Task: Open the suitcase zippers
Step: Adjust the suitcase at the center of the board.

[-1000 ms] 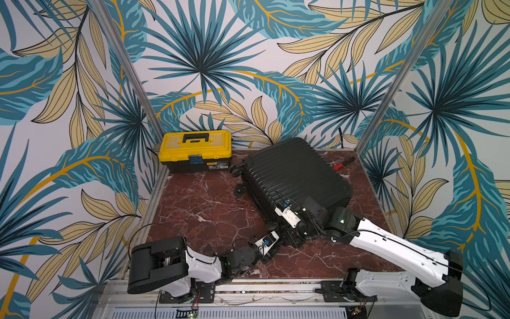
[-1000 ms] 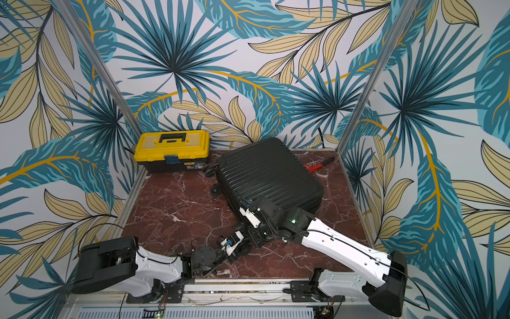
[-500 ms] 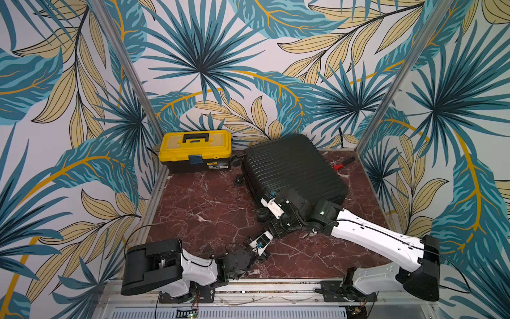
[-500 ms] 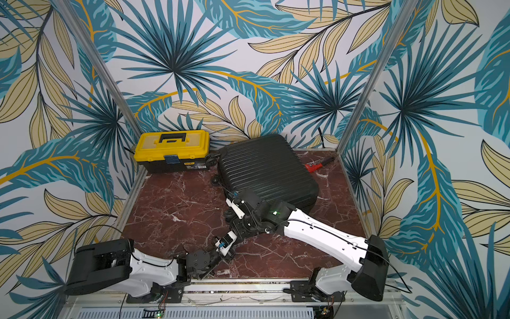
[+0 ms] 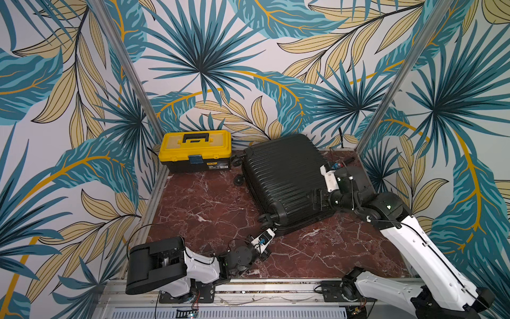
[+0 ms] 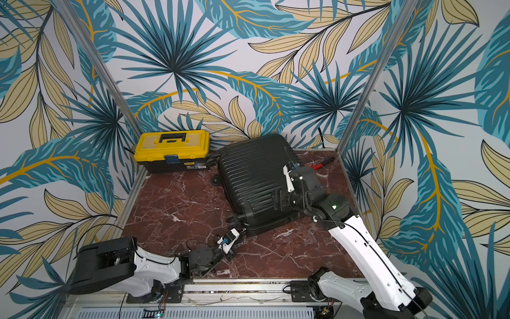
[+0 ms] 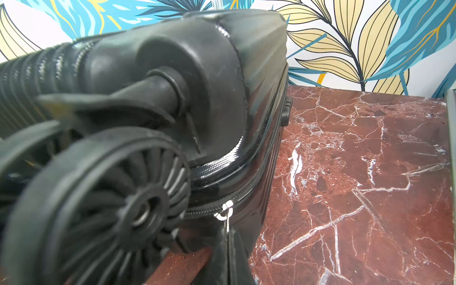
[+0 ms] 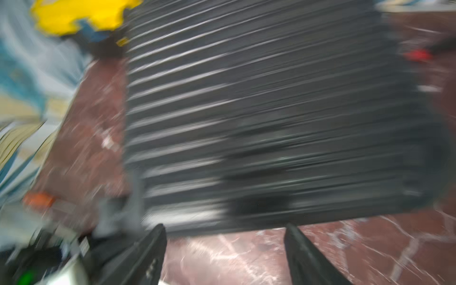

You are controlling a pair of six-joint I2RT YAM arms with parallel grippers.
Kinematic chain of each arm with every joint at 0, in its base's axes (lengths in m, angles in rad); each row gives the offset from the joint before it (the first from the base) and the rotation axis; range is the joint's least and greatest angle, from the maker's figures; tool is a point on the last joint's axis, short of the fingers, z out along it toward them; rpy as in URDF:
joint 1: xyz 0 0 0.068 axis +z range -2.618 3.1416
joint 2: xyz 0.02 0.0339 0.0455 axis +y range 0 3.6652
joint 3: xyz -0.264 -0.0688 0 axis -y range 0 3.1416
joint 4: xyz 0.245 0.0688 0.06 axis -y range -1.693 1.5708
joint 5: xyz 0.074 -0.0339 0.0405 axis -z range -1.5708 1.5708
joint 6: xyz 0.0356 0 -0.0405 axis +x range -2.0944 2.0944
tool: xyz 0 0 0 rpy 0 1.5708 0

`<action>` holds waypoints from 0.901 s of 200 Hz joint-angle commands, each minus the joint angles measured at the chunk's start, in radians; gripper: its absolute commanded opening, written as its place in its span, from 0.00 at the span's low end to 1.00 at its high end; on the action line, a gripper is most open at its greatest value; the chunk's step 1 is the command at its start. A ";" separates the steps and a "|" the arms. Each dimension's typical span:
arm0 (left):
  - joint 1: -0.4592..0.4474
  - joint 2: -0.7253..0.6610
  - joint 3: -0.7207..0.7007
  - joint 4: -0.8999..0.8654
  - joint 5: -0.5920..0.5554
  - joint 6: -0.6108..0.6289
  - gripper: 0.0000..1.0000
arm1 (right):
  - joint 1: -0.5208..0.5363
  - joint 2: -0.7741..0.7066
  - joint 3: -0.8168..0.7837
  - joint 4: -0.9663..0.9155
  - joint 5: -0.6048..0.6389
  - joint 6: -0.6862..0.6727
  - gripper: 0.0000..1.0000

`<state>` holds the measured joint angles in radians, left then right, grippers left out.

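Note:
The black ribbed suitcase lies flat on the red marble floor, turned at an angle. My left gripper sits at its near corner by a wheel. In the left wrist view it is shut on the small silver zipper pull, which hangs from the black zipper seam round the rim. My right gripper hovers over the suitcase's right front part. In the blurred right wrist view it is open, with only floor between its fingers.
A yellow-lidded black toolbox stands at the back left against the wall. A red-handled tool lies behind the suitcase at the back right. Patterned walls close in three sides. Bare marble lies left of the case.
The right arm has swung from the suitcase's near left corner to its right side, and its gripper has opened. The suitcase has turned. The left gripper stays shut at the near corner.

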<state>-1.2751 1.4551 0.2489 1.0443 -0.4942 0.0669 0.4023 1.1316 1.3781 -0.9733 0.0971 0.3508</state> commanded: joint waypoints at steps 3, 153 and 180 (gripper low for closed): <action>0.003 0.021 0.009 -0.043 0.030 -0.018 0.00 | -0.156 0.122 0.039 0.059 -0.005 0.027 0.78; 0.046 0.014 0.001 -0.043 0.053 -0.034 0.00 | -0.375 0.235 -0.123 0.068 -0.265 -0.068 0.79; 0.046 0.017 -0.007 -0.042 0.057 -0.058 0.00 | -0.418 0.215 -0.093 0.121 -0.212 -0.031 0.80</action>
<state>-1.2396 1.4593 0.2489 1.0344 -0.4515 0.0372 0.0139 1.3323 1.3197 -0.7170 -0.1883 0.2707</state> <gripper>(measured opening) 0.046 0.796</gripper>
